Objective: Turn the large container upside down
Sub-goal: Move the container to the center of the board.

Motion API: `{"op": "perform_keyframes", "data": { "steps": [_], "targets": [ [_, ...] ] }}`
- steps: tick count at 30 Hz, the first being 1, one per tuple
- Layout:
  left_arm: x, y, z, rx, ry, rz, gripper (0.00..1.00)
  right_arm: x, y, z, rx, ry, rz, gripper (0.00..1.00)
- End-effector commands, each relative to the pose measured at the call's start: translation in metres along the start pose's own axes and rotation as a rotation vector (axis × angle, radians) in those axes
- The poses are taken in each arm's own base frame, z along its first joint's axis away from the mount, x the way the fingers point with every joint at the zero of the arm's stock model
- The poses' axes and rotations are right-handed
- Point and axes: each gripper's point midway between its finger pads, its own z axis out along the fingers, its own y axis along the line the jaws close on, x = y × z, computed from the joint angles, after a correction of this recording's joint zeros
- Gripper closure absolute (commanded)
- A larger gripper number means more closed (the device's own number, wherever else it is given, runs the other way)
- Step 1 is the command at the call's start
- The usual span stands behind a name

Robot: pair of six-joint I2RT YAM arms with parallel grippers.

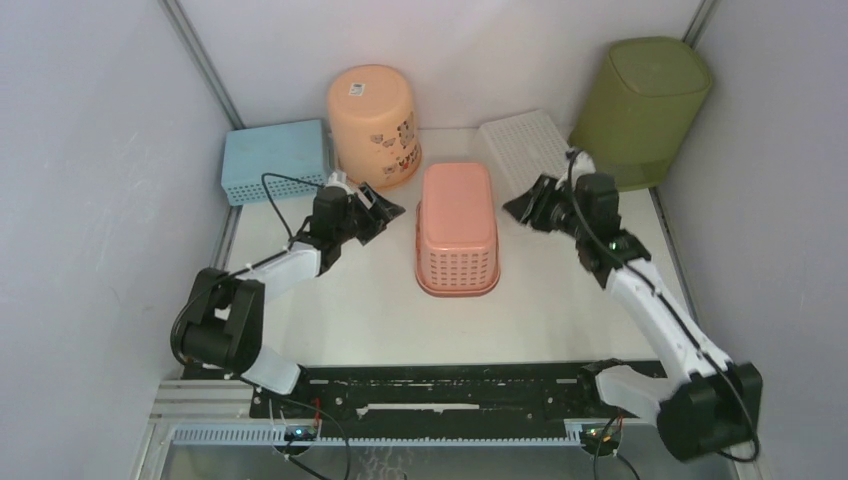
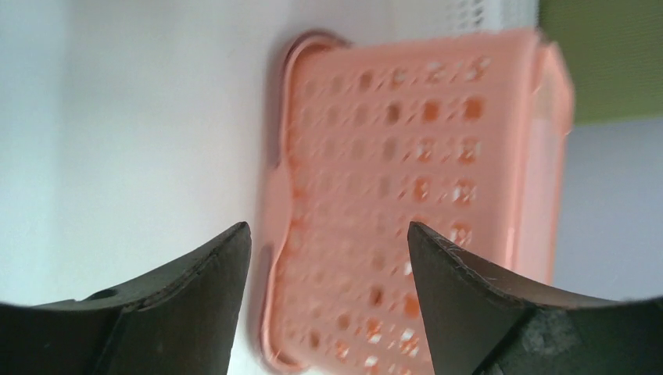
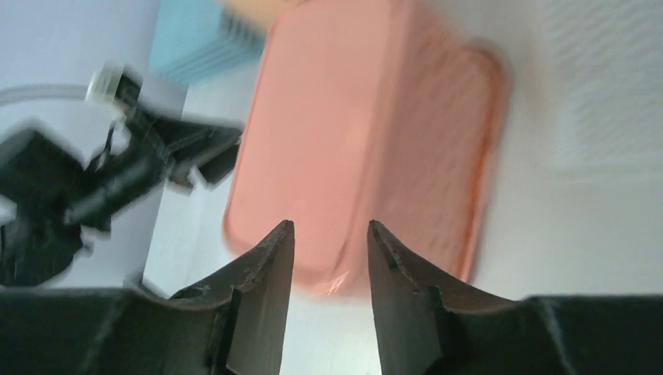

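White worktop (image 1: 540, 320), white walls enclosing. Tall olive-green rounded-square plastic bin (image 1: 640, 100) stands at far right corner, closed face up, just beside white perforated plastic tray (image 1: 525, 140). Right claw (image 1: 522, 208) near tray, fingers parted, empty. Salmon perforated plastic basket (image 1: 457, 230) inverted at centre. Left claw (image 1: 388, 212) left of basket, spread wide, empty.

The large container (image 1: 640, 105) stands at the far right corner of the table (image 1: 380, 310), with a flat basket (image 1: 525, 143) just to its left. The bucket (image 1: 373, 125) sits far back, left of centre, another flat basket (image 1: 277, 160) touching its left side. A third basket (image 1: 457, 228) lies mid-table in front of them.
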Motion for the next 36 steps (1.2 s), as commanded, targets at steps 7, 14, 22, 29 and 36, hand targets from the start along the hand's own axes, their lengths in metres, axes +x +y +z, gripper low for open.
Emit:
{"op": "perform_keyframes", "data": {
  "steps": [7, 14, 22, 29, 36],
  "targets": [
    [0.003, 0.005, -0.074, -0.075, -0.065, 0.135, 0.22, 0.141, 0.036, -0.078, -0.056, 0.084, -0.139, 0.54],
    [0.006, 0.013, -0.071, -0.089, -0.045, 0.124, 0.22, 0.187, 0.071, -0.034, -0.141, 0.157, -0.240, 0.53],
    [-0.001, 0.018, -0.085, -0.094, -0.075, 0.125, 0.22, 0.190, 0.062, 0.077, -0.011, 0.217, -0.215, 0.50],
    [-0.006, 0.033, -0.097, -0.111, -0.090, 0.114, 0.22, 0.158, 0.040, 0.150, 0.085, 0.192, -0.153, 0.50],
    [-0.009, 0.041, -0.100, -0.115, -0.093, 0.101, 0.22, 0.146, 0.051, 0.200, 0.079, 0.215, -0.108, 0.49]
  ]
}}
